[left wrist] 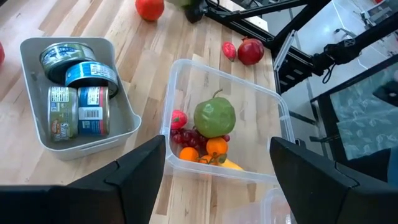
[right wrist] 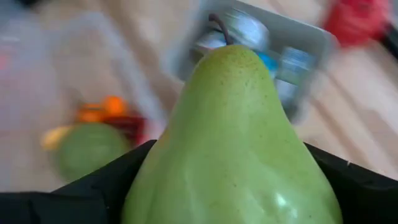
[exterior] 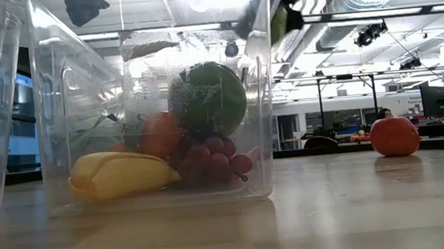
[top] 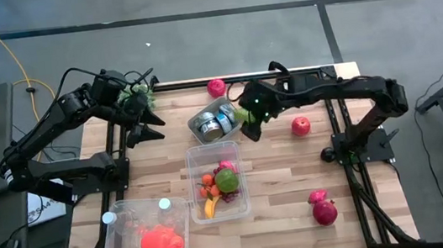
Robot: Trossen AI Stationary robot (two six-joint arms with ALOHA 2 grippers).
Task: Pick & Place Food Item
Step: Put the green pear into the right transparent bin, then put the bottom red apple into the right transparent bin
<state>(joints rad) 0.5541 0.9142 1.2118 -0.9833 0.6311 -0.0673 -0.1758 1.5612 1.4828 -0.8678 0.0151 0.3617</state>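
The right pincer is largely masked from above by its own dark arm, and only a sliver of the green pear shows there. From the wrist the pear fills the view, clamped between the dark fingers above the counter, beside the grey tray of tins and just behind the clear food bin. That bin holds a green apple, grapes, an orange and a banana, blurred through the plastic at counter level. The left pincer hangs wide and empty near the counter's far left corner.
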